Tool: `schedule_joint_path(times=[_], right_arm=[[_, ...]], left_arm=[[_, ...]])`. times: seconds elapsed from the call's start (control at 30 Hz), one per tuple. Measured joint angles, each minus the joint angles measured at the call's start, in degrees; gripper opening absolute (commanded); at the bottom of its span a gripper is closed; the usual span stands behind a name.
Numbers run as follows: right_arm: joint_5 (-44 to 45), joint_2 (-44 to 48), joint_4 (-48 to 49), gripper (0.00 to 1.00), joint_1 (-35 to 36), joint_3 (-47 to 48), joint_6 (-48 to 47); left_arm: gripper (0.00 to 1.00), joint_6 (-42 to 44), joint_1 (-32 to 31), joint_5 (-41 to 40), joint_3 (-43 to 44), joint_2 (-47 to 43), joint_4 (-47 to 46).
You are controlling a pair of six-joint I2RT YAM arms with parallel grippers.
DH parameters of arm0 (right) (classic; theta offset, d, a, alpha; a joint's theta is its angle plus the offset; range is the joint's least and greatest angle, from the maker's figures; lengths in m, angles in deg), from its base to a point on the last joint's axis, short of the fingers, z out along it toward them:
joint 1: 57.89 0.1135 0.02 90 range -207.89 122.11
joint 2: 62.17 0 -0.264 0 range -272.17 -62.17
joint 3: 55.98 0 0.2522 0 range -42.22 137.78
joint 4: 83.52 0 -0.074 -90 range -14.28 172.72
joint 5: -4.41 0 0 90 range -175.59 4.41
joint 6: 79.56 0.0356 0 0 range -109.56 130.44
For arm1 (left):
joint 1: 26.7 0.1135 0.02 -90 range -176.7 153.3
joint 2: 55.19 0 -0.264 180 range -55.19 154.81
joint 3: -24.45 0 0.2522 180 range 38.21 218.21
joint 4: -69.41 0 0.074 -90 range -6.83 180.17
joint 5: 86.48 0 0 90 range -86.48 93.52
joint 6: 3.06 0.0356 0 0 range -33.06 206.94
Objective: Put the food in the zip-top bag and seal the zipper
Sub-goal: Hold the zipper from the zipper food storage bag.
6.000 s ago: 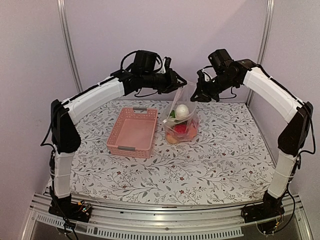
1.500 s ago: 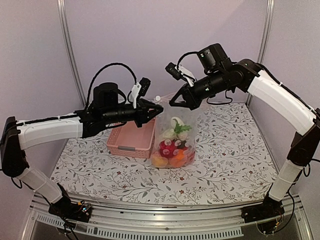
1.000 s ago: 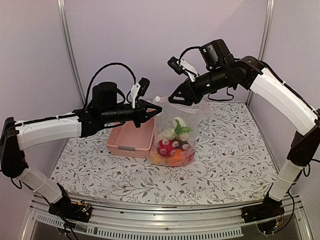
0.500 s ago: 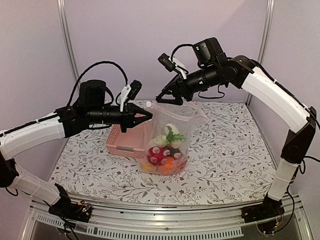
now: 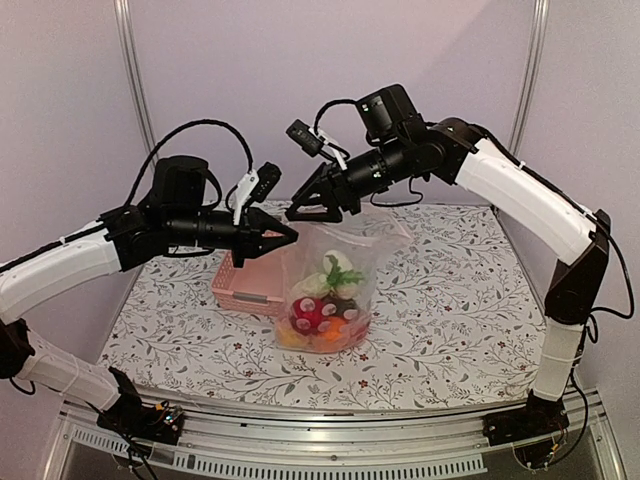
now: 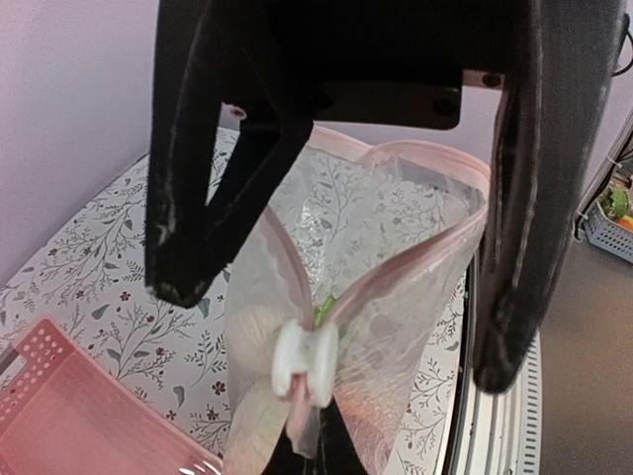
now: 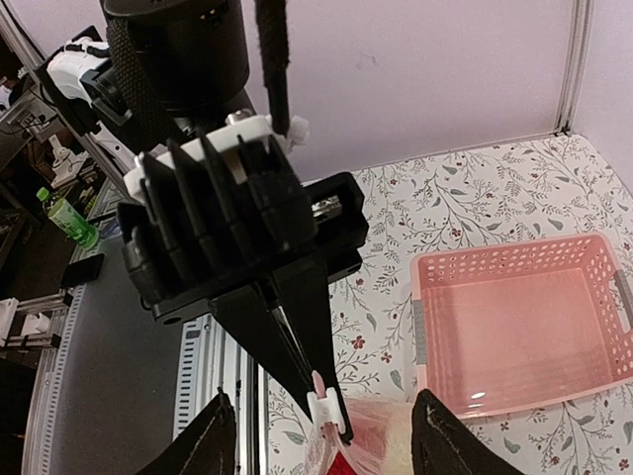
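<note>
We take this for a robot lab's test booth. The bench (image 5: 450,330), under a flowered cloth, is backed by plain lilac panels (image 5: 330,60) set in metal posts (image 5: 128,50). An aluminium rail (image 5: 330,440) runs along the bench's near edge, and black cables (image 5: 200,124) loop above the bench.

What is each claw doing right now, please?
Left claw: closed, pinching the bag beside its white slider.
Right claw: open around the bag's top, gripping nothing.
</note>
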Motion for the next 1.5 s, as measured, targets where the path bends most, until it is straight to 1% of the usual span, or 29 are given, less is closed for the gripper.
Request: schedule_joint_path(times=[0.1, 0.27, 0.37, 0.57, 0.7, 0.77, 0.9, 1.1, 1.23, 1.27, 1.33, 1.37, 1.5], right_arm=[[-0.5, -0.2, -0.1, 0.45, 0.3, 0.0, 0.1], [-0.9, -0.2, -0.2, 0.33, 0.3, 0.0, 0.0], [-1.0, -0.3, -0.1, 0.32, 0.3, 0.0, 0.0], [-1.3, -0.3, -0.2, 0.26, 0.3, 0.0, -0.1], [-1.5, -0.3, -0.2, 0.29, 0.3, 0.0, -0.1], [-1.6, -0.3, -0.2, 0.28, 0.3, 0.0, -0.1], [-1.6, -0.3, -0.2, 0.21, 0.4, 0.0, -0.3], [-1.5, -0.4, -0.2, 0.14, 0.6, 0.0, -0.5], [-1.5, -0.4, -0.3, 0.05, 0.6, 0.0, -0.7], [-1.6, -0.3, -0.3, 0.03, 0.7, 0.0, -0.7], [-1.5, -0.4, -0.3, 0.02, 0.7, 0.0, -0.8], [-1.5, -0.4, -0.4, 0.01, 0.7, 0.0, -0.7], [-1.0, -0.3, -1.2, 0.0, 0.7, 0.0, -1.0]], left_arm=[[0.0, 0.2, 0.0, 0.0, 0.2, -0.1, 0.6], [0.0, 0.3, 0.0, 0.0, 0.4, -0.9, 1.5], [0.0, 0.4, 0.0, 0.0, 0.6, -1.0, 1.7], [0.0, 0.5, 0.0, 0.0, 0.9, -1.0, 2.3], [0.0, 0.7, 0.0, 0.0, 1.2, -1.0, 2.6], [0.0, 0.7, 0.0, 0.0, 1.2, -1.0, 2.7], [0.0, 0.7, 0.0, 0.0, 1.3, -1.0, 2.8], [0.0, 0.7, 0.0, 0.0, 1.7, -1.0, 3.1], [0.0, 0.7, 0.1, -0.1, 2.1, -1.0, 3.5], [0.02, 0.7, 0.1, -0.1, 2.1, -1.0, 3.6], [0.1, 0.7, 0.1, -0.2, 2.2, -0.9, 3.6], [0.12, 0.7, 0.1, -0.2, 2.2, -0.9, 3.7], [0.13, 0.4, 0.2, -0.5, 2.4, -0.9, 3.3]])
